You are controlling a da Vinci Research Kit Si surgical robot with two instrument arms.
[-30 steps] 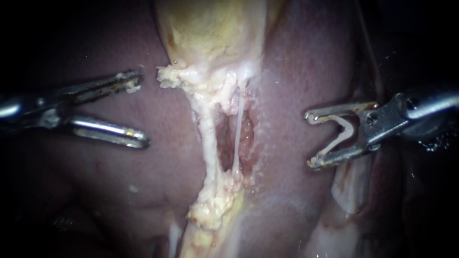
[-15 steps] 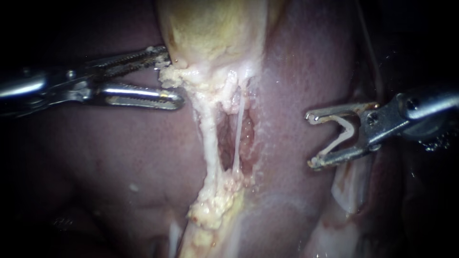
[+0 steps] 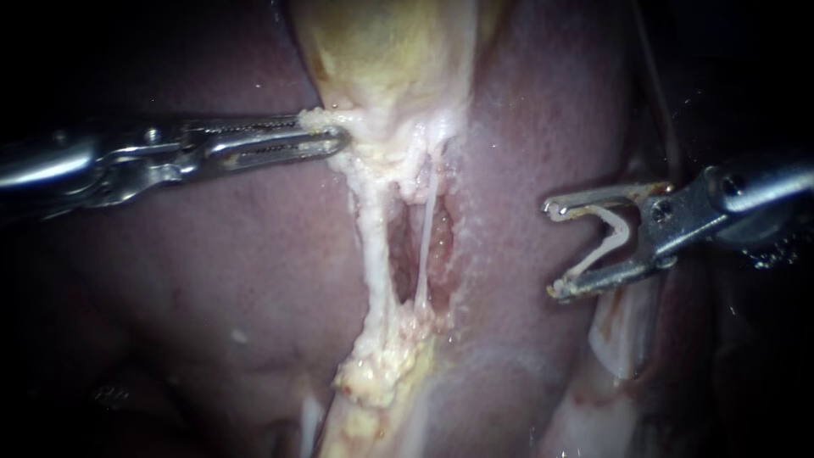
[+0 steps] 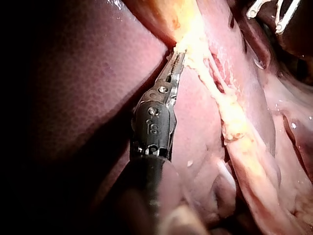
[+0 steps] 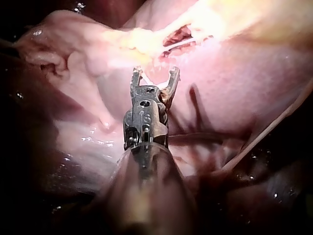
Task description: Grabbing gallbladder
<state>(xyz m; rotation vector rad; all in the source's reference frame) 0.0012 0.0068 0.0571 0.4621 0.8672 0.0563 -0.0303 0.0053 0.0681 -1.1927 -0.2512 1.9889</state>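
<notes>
The left instrument (image 3: 335, 134) comes in almost level from the left, shaft and wrist in one line. The two long toothed jaws of its end effector lie nearly together and pinch, from both sides, the pale fringe at the edge of the gallbladder (image 3: 381, 59); the left wrist view shows them running straight on from the wrist with only a thin slit between them. The right instrument (image 3: 551, 248) comes in from the right, and its shorter end effector stands spread in a wide V, holding an open white clip between its jaws, both jaws pointing straight ahead of its wrist.
</notes>
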